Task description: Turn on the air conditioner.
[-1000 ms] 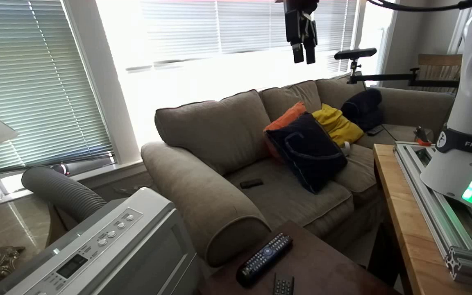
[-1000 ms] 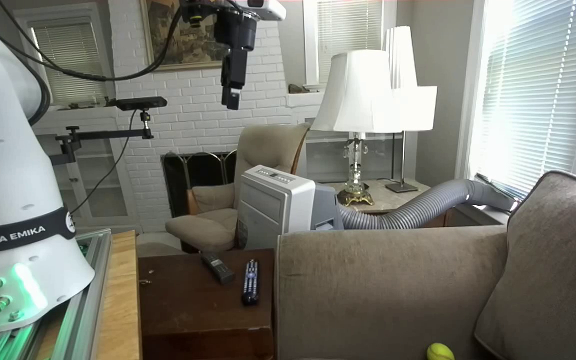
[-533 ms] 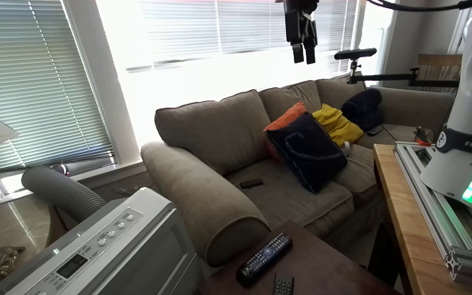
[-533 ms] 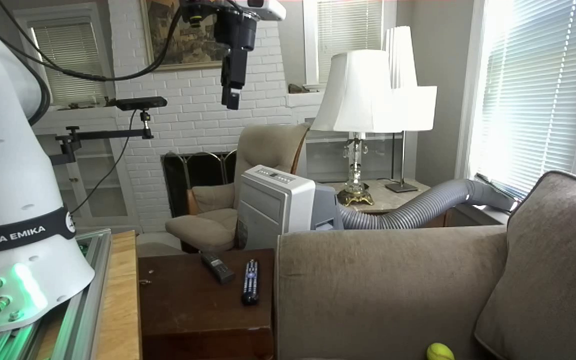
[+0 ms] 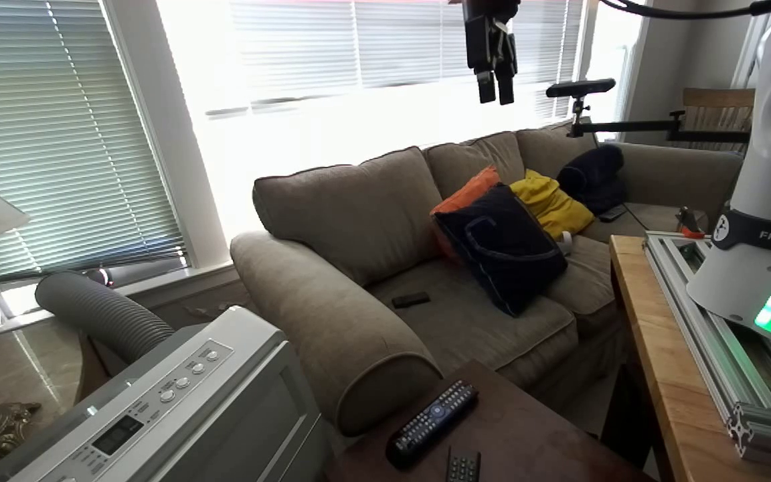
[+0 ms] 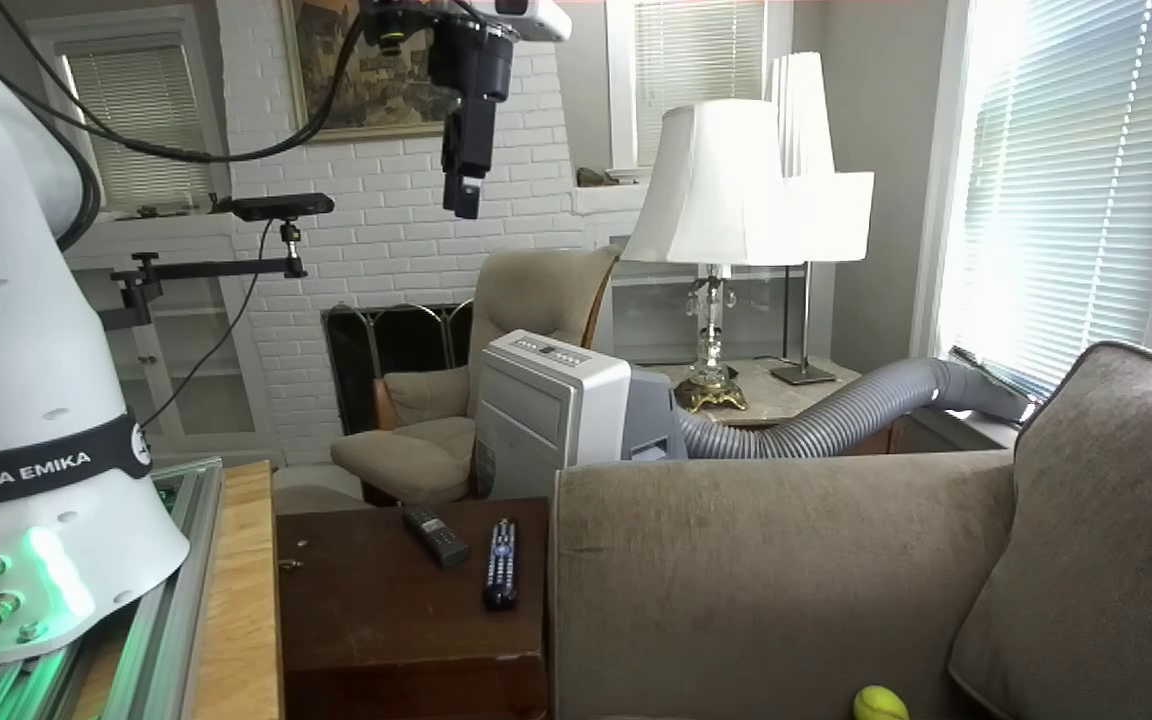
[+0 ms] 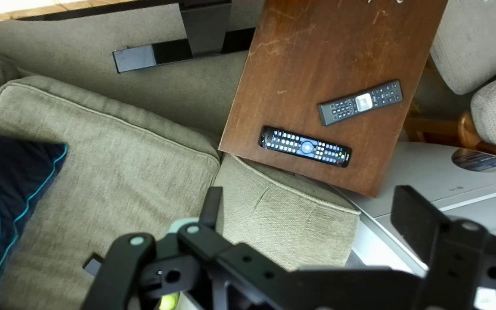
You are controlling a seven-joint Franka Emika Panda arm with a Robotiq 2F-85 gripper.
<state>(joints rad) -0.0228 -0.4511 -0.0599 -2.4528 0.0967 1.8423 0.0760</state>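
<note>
Black and high, hangs with gripper spread wide! Hovers above sofa, well apart from air conditioner.

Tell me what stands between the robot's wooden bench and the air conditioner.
In both exterior views, a brown side table bearing two dark remotes stands between the bench and the air conditioner.

Home living room: sofa, armchair, lamp.
</note>
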